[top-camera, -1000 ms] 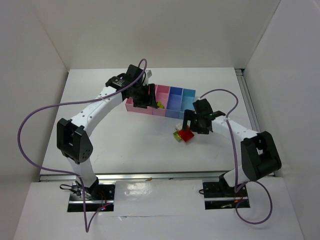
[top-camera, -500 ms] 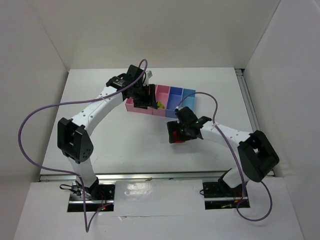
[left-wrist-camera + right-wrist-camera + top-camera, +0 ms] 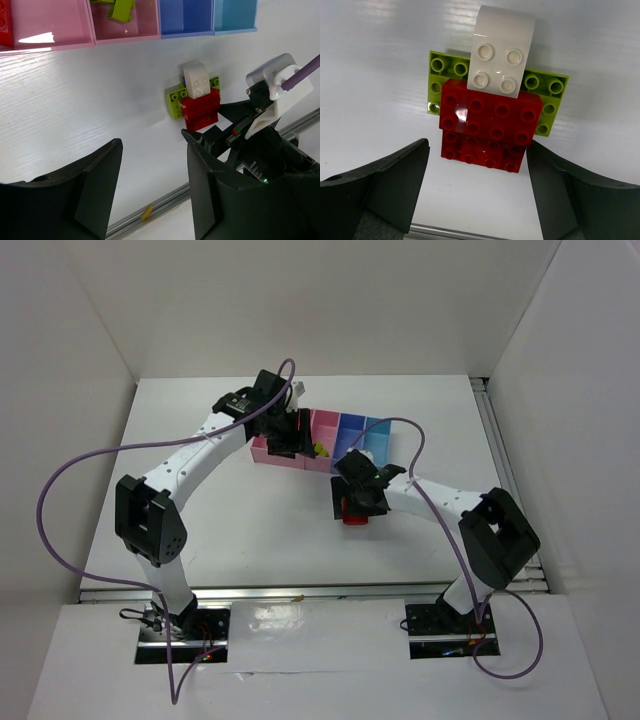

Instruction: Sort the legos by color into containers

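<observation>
A lego cluster lies on the white table: stacked red bricks (image 3: 490,125) on a yellow-green plate (image 3: 437,82), with a white curved brick (image 3: 502,50) on top. My right gripper (image 3: 479,172) is open and empty, its jaws spread on either side of the red bricks' near end. In the top view it (image 3: 350,504) hovers over the red bricks (image 3: 356,518). My left gripper (image 3: 152,150) is open and empty, held above the wide pink bin (image 3: 50,25). That bin holds a red lego (image 3: 4,25). The narrower pink bin (image 3: 125,27) holds yellow-green legos (image 3: 120,7).
The blue bin (image 3: 185,17) and light blue bin (image 3: 235,15) show no bricks. A metal rail (image 3: 165,197) with a yellow scrap (image 3: 146,212) runs along the table's near edge. White walls enclose the table. Purple cables loop off both arms.
My right arm has swung left, so its open gripper went from the right of the lego cluster to over it. The left arm has not moved.
</observation>
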